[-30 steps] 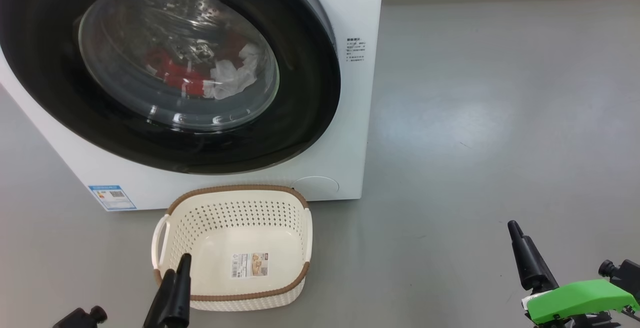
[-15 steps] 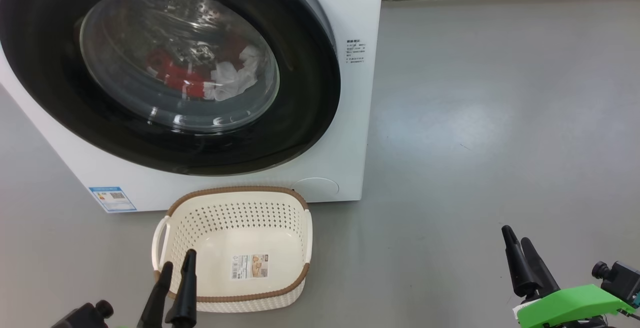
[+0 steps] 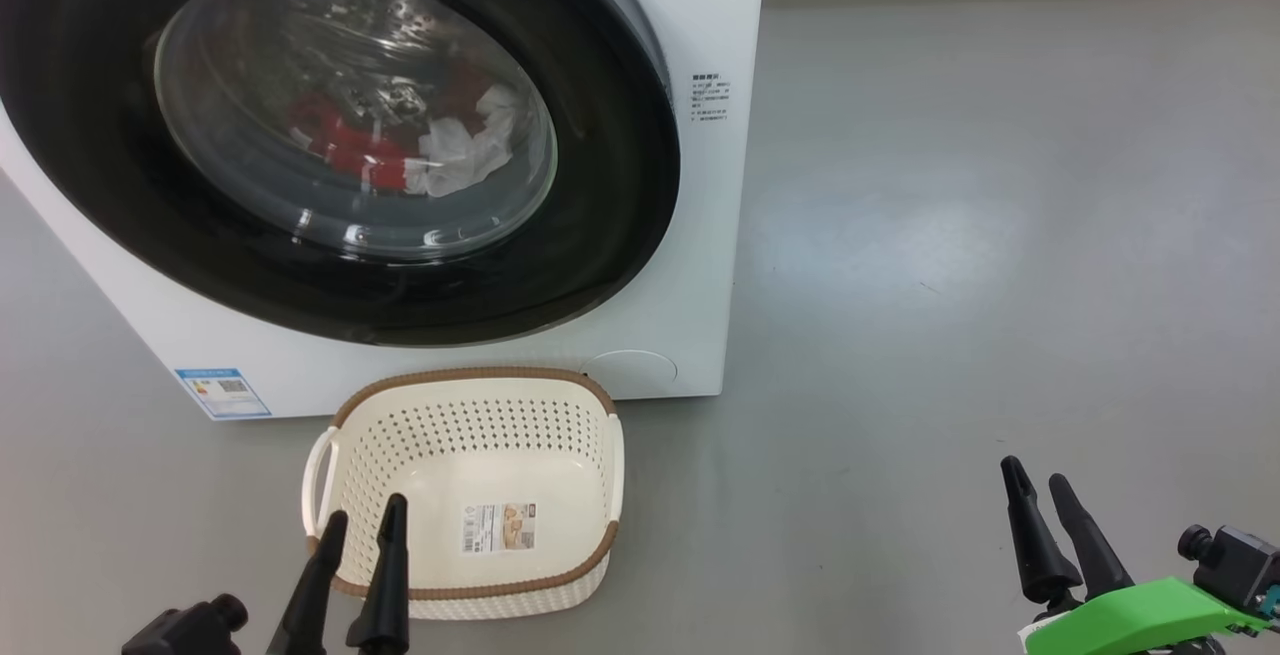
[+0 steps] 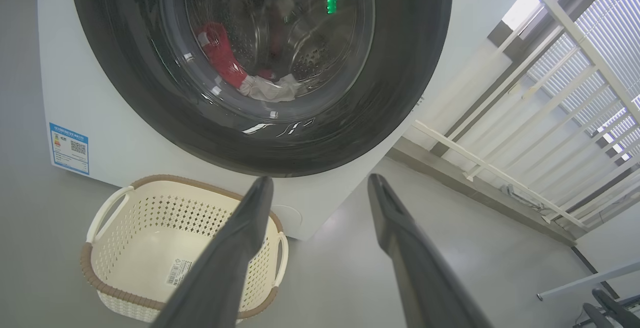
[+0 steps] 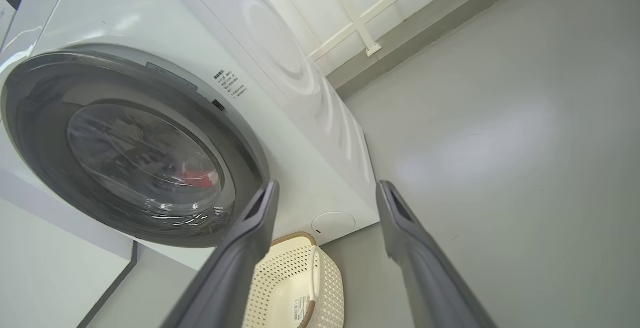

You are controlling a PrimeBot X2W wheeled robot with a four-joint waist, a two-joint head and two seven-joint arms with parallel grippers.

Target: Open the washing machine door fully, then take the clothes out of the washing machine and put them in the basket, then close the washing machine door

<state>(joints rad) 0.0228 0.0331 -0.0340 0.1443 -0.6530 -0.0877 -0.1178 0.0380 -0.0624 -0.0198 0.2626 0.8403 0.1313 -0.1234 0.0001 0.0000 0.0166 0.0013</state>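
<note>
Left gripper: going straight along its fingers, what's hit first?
The left gripper likely meets the washing machine door first, lower black rim or glass; depth unclear. The basket lies below that line.

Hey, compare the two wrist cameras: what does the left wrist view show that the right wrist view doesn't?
Left wrist view: the machine's blue label, the white cloth beside the red clothes, and window blinds. Right wrist view: the machine's side panel with its embossed circle. Shared: the black-rimmed door, red fabric behind its glass, the empty basket, and an open tool in front, the left tool and the right tool.
</note>
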